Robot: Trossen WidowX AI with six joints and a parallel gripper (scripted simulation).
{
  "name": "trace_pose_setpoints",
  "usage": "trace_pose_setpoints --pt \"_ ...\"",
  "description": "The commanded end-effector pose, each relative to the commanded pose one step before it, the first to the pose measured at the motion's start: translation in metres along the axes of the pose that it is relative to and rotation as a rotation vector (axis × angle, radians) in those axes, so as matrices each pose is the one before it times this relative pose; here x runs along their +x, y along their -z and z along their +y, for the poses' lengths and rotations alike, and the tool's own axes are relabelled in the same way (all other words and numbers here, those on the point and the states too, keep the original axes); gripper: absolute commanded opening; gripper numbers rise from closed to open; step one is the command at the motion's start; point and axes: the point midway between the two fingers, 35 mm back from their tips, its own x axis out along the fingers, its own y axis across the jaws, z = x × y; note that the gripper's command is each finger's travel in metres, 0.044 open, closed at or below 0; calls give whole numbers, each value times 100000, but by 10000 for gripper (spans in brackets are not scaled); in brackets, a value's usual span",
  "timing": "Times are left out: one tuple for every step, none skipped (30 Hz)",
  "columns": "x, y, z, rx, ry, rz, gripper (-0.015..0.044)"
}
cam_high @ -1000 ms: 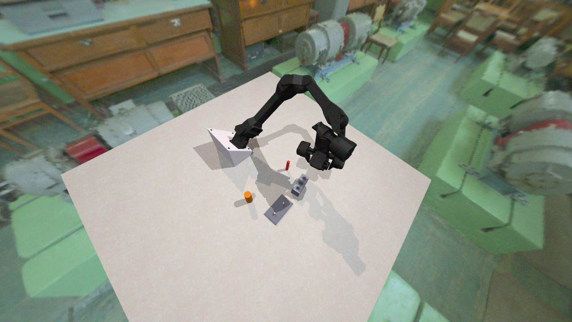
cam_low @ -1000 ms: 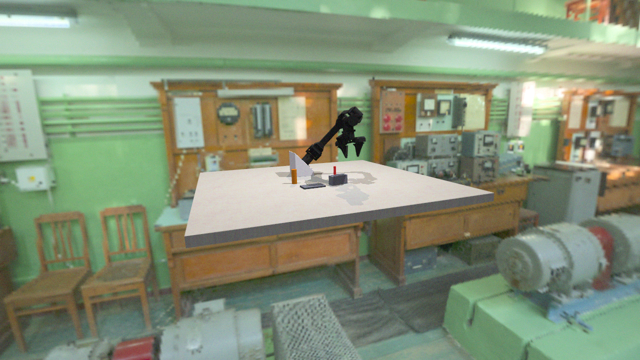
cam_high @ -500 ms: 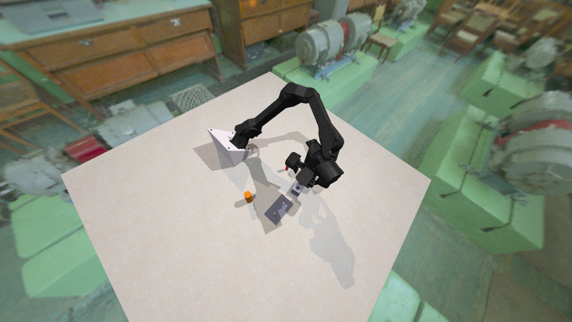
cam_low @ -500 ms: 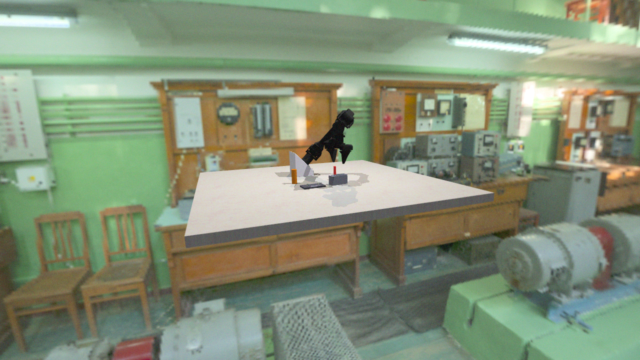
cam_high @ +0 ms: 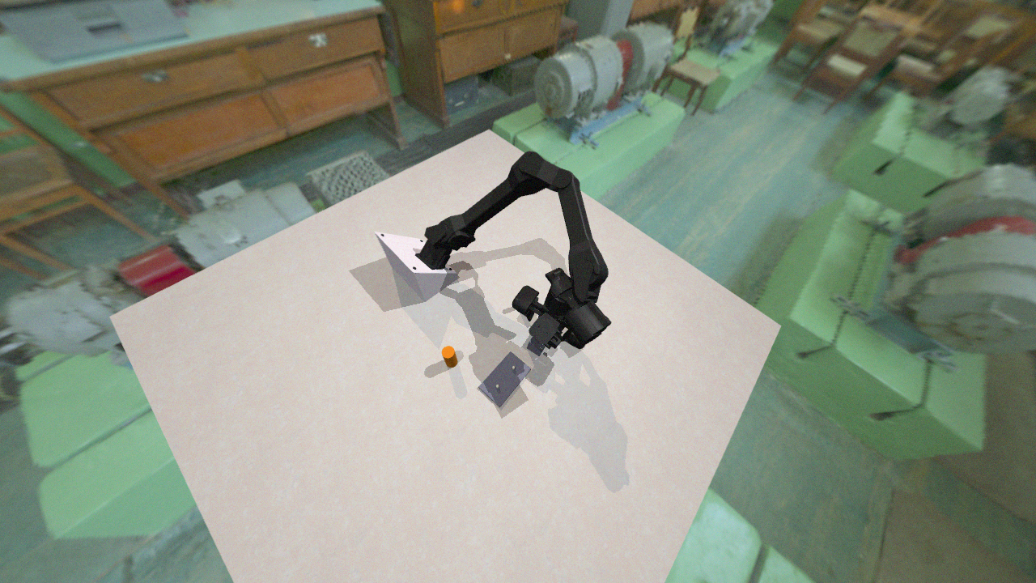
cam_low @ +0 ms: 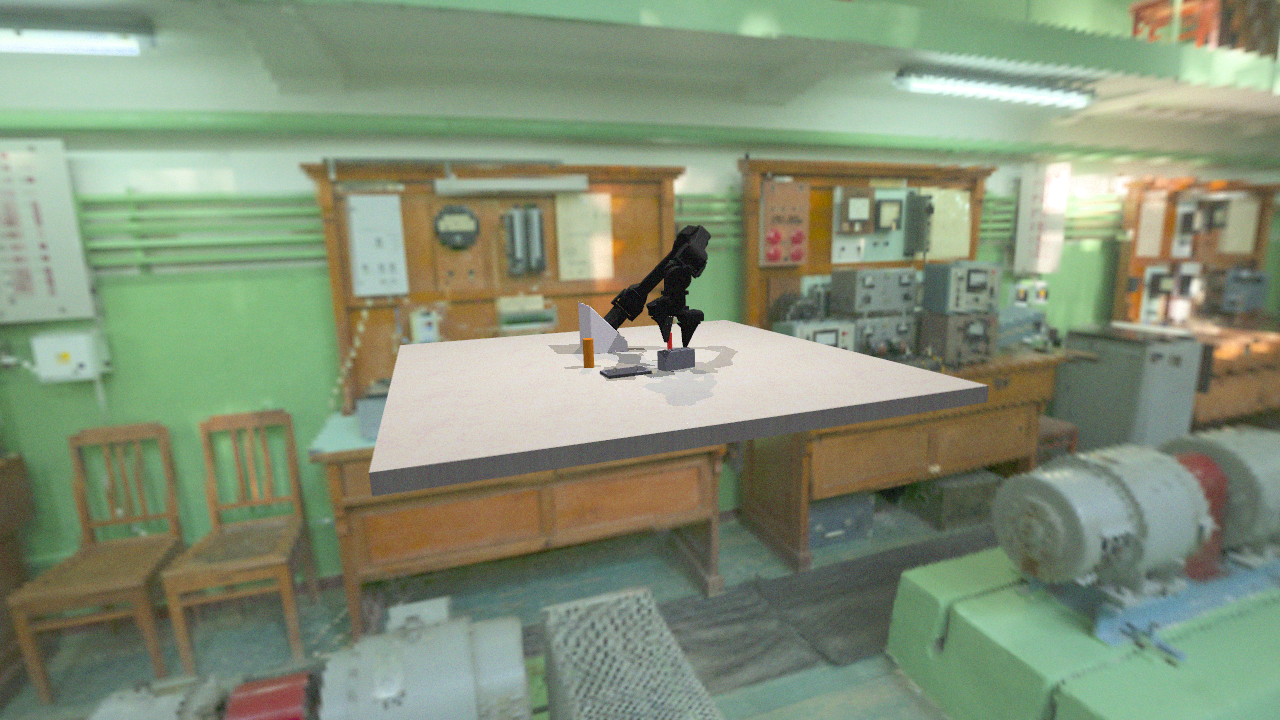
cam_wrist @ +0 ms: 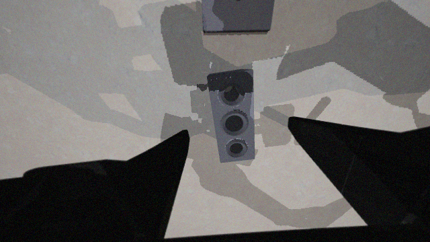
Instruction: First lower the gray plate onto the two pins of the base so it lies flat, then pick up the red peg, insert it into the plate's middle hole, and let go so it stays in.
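Observation:
The gray plate (cam_wrist: 218, 117) (cam_low: 677, 359), a small block with three holes in a row, lies on the table. My gripper (cam_wrist: 236, 128) (cam_high: 538, 346) (cam_low: 677, 338) is open and empty, a finger on either side just above the plate; in the top view it hides the plate. The flat dark base (cam_high: 503, 381) (cam_low: 624, 370) (cam_wrist: 238, 15) with two small pins lies just beyond the plate. The red peg (cam_low: 670, 338) shows only as a thin red sliver behind the fingers in the exterior view; it is hidden in the other views.
An orange cylinder (cam_high: 448, 355) (cam_low: 588, 351) stands upright left of the base. The arm's white wedge mount (cam_high: 405, 262) (cam_low: 597, 329) sits further back on the table (cam_high: 325, 435).

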Motion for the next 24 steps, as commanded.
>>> trace_pose_setpoints --pt "425 161 119 -165 -1102 -150 440" --pt "163 -5 8 -1 -2 -6 440" --pt "163 -5 8 -1 -2 -5 440" --pt "163 -4 7 -1 -2 -4 440" --pt "163 -4 6 -1 -3 -3 440" --pt "162 -3 5 -1 -3 -2 440" --pt "162 -2 5 -1 -3 -1 440" --pt "162 -2 4 -1 -3 0 440" --pt "162 -1 3 -1 -3 2 440" --pt "162 -1 2 -1 -3 3 440" --pt "162 0 2 -1 -3 4 440" --pt "162 0 1 -1 -3 5 440" --pt "162 1 0 -1 -3 6 440" --pt "161 1 -1 -1 -3 7 440" --pt "161 2 -2 -1 -4 8 440" --pt "161 3 -2 -1 -4 9 440" --pt "161 3 -3 -1 -4 10 440" --pt "161 4 -4 -1 -4 11 440" --pt "161 4 -5 -1 -4 12 440" --pt "160 5 -5 -1 -4 14 440" --pt "160 5 -6 -1 -4 15 440" --pt "160 6 -7 -1 -4 16 440" --pt "160 6 -8 -1 -4 17 440" --pt "159 7 -9 -1 -4 18 440"
